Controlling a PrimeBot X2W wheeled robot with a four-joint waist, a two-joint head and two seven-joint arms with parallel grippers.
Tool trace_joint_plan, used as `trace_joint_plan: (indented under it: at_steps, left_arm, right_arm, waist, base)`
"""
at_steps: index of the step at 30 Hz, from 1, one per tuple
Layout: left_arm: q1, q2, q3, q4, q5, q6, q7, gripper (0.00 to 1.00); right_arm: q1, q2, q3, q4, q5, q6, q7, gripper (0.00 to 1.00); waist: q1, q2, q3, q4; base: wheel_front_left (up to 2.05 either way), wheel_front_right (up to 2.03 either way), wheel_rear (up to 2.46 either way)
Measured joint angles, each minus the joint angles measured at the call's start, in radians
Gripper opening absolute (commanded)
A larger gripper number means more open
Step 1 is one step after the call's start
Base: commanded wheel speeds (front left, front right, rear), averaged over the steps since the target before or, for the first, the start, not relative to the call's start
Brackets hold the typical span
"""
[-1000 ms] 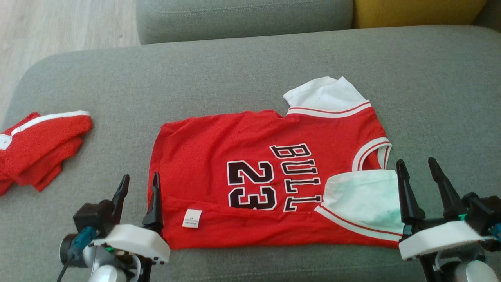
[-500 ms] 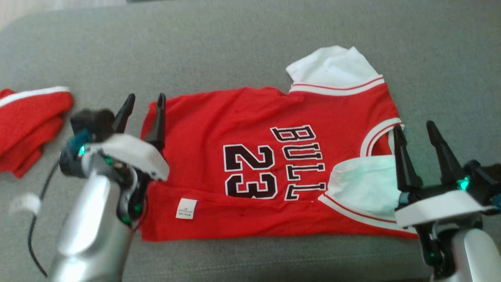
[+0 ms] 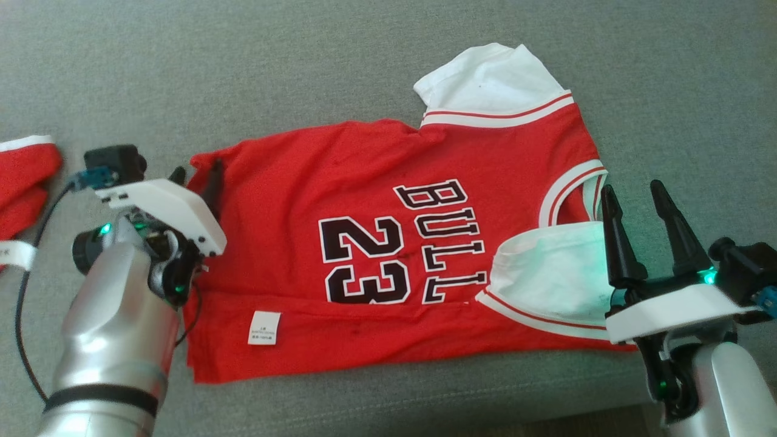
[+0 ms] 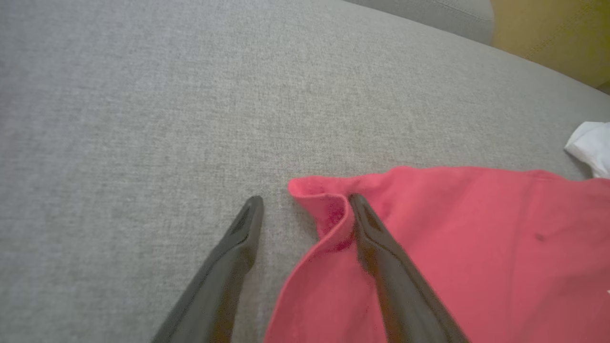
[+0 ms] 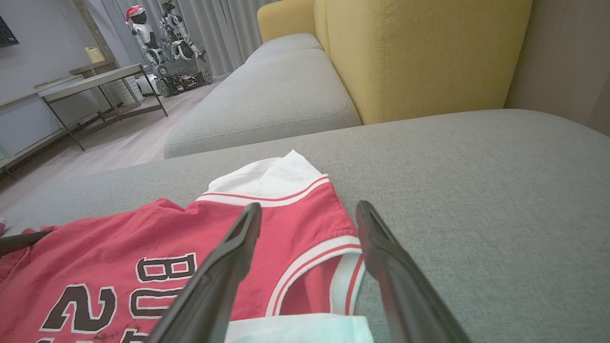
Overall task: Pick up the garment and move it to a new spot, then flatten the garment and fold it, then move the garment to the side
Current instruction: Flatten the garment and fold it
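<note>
Cloth point(image 3: 24, 173) in red with a white band lies bunched at the far left of the grey sofa cushion point(image 3: 303, 60), well apart from the task's jersey point(image 3: 364, 176). Next comes the left gripper point(image 3: 195, 176), tipped down at the jersey's far left corner. In the left wrist view this gripper point(image 4: 305, 206) has its jaws spread, one finger resting on bare grey cushion and the other lying on the red fabric, with the curled-over corner of the hem between them, not pinched. The jersey lies spread flat across the middle of the cushion, hem to the left and neck to the right, with its near edge folded over so that a small white label point(image 3: 265, 328) faces up. Black "23" and "BULL" lettering sits at its centre, and white sleeves show at the far and near right. At the right, the right gripper point(image 3: 633, 189) hovers just right of the jersey's neck opening, jaws wide apart and holding nothing. From its wrist view, that gripper point(image 5: 309, 209) points toward a yellow backrest point(image 5: 419, 52).
</note>
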Motion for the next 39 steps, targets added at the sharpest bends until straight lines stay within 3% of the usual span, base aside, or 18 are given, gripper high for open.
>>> trace_joint_plan:
  at_steps: [1, 2, 3, 13, 19, 29, 39]
  left_arm:
    - [-0.012, 0.000, 0.000, 0.018, -0.001, -0.002, 0.000, 0.58]
    - [-0.023, 0.000, -0.001, 0.033, -0.001, -0.007, 0.000, 0.03]
    - [-0.031, 0.000, -0.004, 0.046, -0.001, -0.011, -0.005, 0.00]
    - [-0.074, -0.009, -0.032, 0.095, 0.007, -0.037, -0.146, 0.00]
    - [-0.123, -0.040, -0.060, 0.114, 0.021, -0.052, -0.199, 0.00]
    - [-0.224, -0.104, -0.112, 0.133, 0.029, -0.062, -0.245, 0.00]
    - [-0.249, -0.130, -0.164, 0.150, 0.019, -0.070, -0.278, 0.00]
  right_arm:
    - [0.000, 0.000, -0.001, 0.001, 0.002, 0.000, 0.000, 1.00]
    - [-0.001, -0.001, -0.002, 0.004, 0.002, 0.000, 0.000, 1.00]
    - [-0.005, -0.001, -0.006, 0.007, 0.005, 0.000, 0.000, 1.00]
    - [-0.144, -0.054, -0.075, 0.081, 0.022, 0.000, -0.009, 1.00]
    - [-0.339, -0.139, -0.059, 0.243, 0.091, 0.000, 0.015, 1.00]
    - [-0.685, -0.239, 0.139, 0.564, 0.222, 0.000, 0.155, 1.00]
    - [-0.859, -0.281, 0.334, 0.806, 0.276, 0.000, 0.334, 1.00]
  waist:
    - [0.0000, 0.0000, 0.000, 0.000]
    - [0.0000, 0.0000, 0.001, 0.000]
    - [0.0000, 0.0000, 0.001, 0.000]
    - [0.0000, 0.0000, -0.003, 0.018]
    - [0.0000, 0.0000, 0.012, 0.053]
    - [0.0001, 0.0000, 0.099, 0.141]
    - [0.0000, 0.0000, 0.154, 0.202]
  base:
    - [0.00, 0.00, 0.00]
    - [0.00, 0.00, 0.00]
    - [0.00, 0.00, 0.00]
    - [0.00, 0.00, 0.00]
    - [0.00, 0.00, 0.00]
    - [0.00, 0.00, 0.00]
    - [0.00, 0.00, 0.00]
